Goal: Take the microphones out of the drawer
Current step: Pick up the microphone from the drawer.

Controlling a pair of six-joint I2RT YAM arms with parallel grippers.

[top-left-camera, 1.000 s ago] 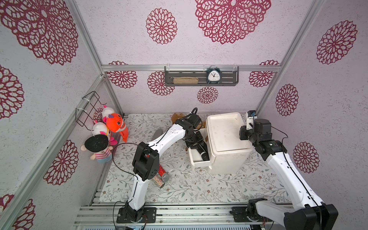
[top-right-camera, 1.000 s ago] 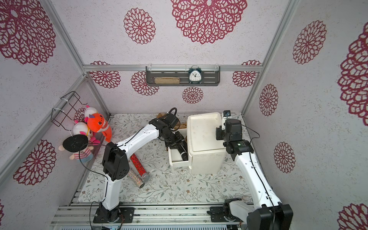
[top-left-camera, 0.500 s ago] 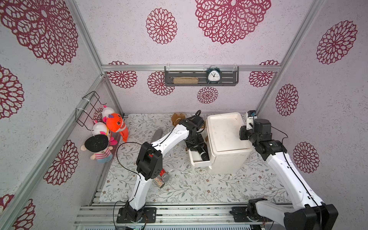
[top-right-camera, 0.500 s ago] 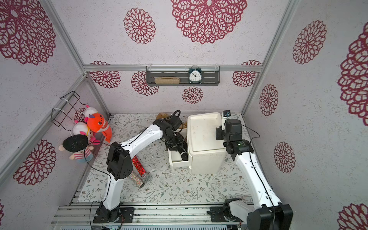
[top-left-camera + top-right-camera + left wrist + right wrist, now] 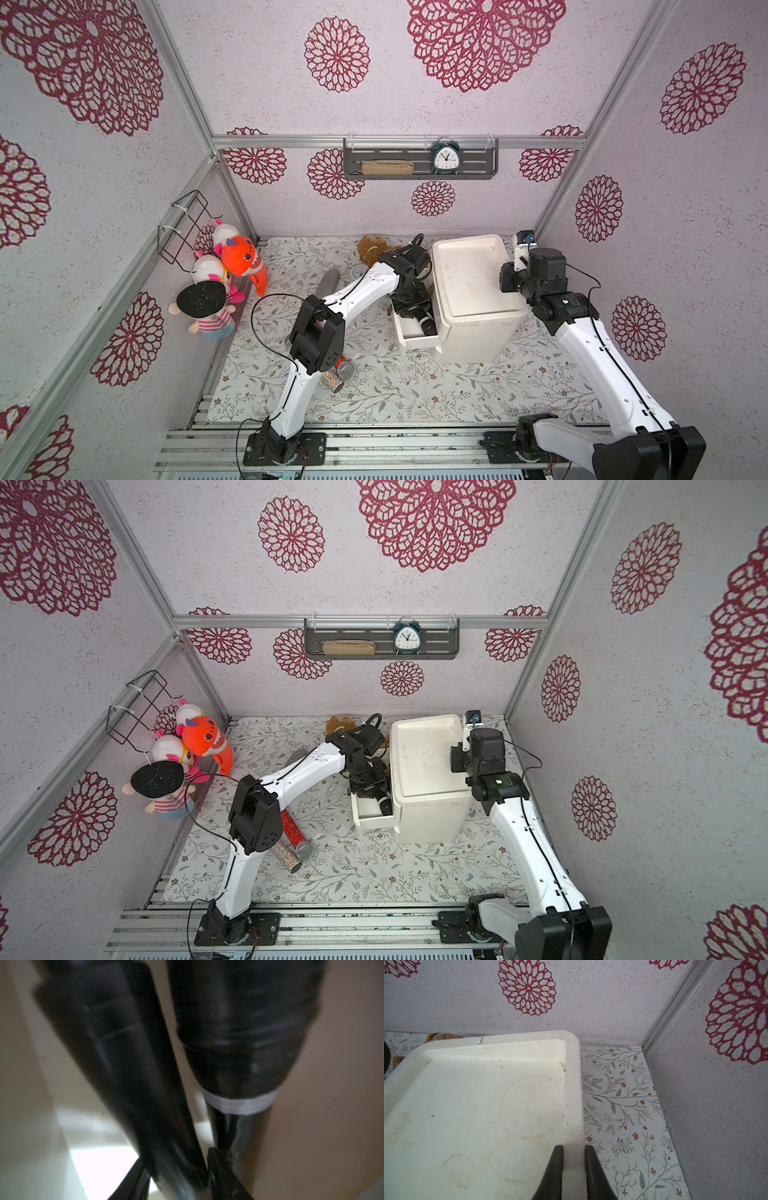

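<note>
left gripper [image 5: 415, 311] reaches down into the open drawer [image 5: 415, 344] of the cabinet [image 5: 469, 282]; microphone [image 5: 427, 325] lies inside the drawer, black with a pale ring, in the part nearest the cabinet body, one end showing past the gripper; left wrist view is somewhat blurred but readable: the jaws seem parted, but cannot tell whether they bear on the microphone or only stand beside it; right gripper [image 5: 573, 1148] has its jaws closed tight across the raised rim of the cabinet top, apparently bracing it.

risks, as judged: the body looks glossy and tapers toward the handle, so a pinch on the taper could squeeze it out on the lift; it sits close to the cabinet, so one jaw may come down on top of it rather than beside it; lifted askew, its long end could catch under the cabinet edge and drag the drawer along; if the right hold slips, the cabinet may shift on the desk [image 5: 415, 399].
</note>
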